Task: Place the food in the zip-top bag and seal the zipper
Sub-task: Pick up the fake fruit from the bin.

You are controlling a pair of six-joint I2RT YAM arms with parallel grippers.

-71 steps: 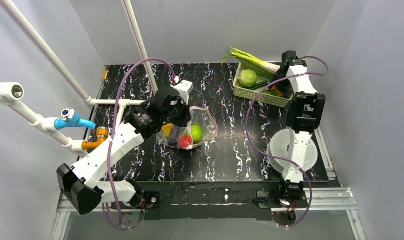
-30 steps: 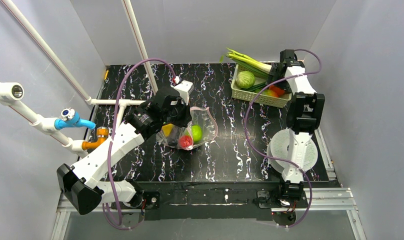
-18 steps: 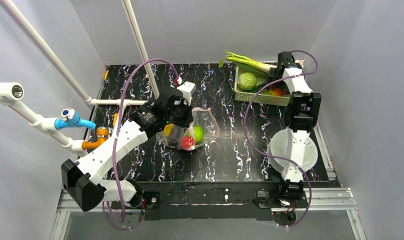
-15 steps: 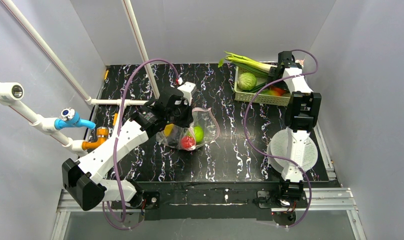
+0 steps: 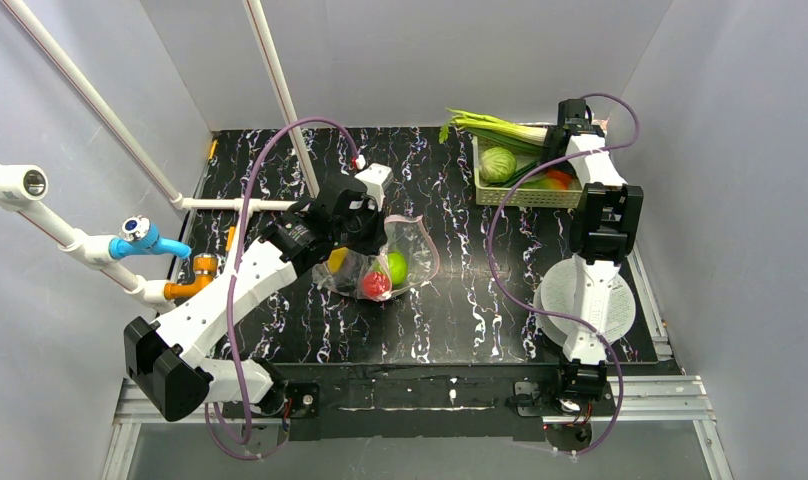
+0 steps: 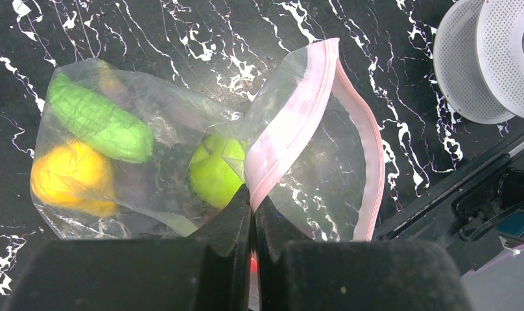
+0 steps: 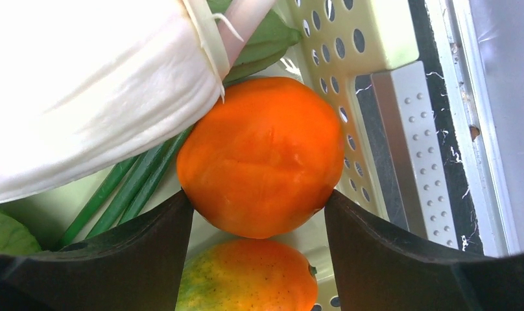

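- Pinching the pink zipper strip [image 6: 298, 116] of the clear, crinkly zip-top bag [image 6: 175, 123], the left gripper [image 6: 251, 202] has its two black fingers [image 6: 227, 223] pressed together on one end of the strip; see the left wrist view.
- The bag lies at the middle of the black, white-veined table [image 5: 460, 320]. Its mouth stands open, and the free part of the strip curves in a loop on the bag's right side.
- Contents of the bag: a dark green ridged toy vegetable [image 6: 97, 126], a yellow toy fruit [image 6: 71, 178] touching it, and a light green toy apple [image 6: 214, 172] just beside the pinched strip. The top view adds a red toy fruit [image 5: 376, 285] at the bag's near edge.
- The right gripper [image 7: 256, 201] reaches into the pale green perforated plastic basket [image 7: 350, 39] at the far right of the table. Its fingers [image 7: 136, 246] bear on opposite sides of a round orange toy fruit [image 7: 262, 142], which sits clamped between them.
- Below that fruit in the right wrist view lies an orange-and-green toy mango [image 7: 246, 282], inside the basket and just beside the fruit.
- The white stalk of a long green-and-white toy leek [image 7: 84, 91] touches the orange fruit; its green leaves overhang the basket's far left corner.
- A round green toy cabbage [image 5: 497, 163] occupies the left half of the basket.
- A white perforated disc [image 5: 615, 310] rests at the near right of the table, well apart from the bag.
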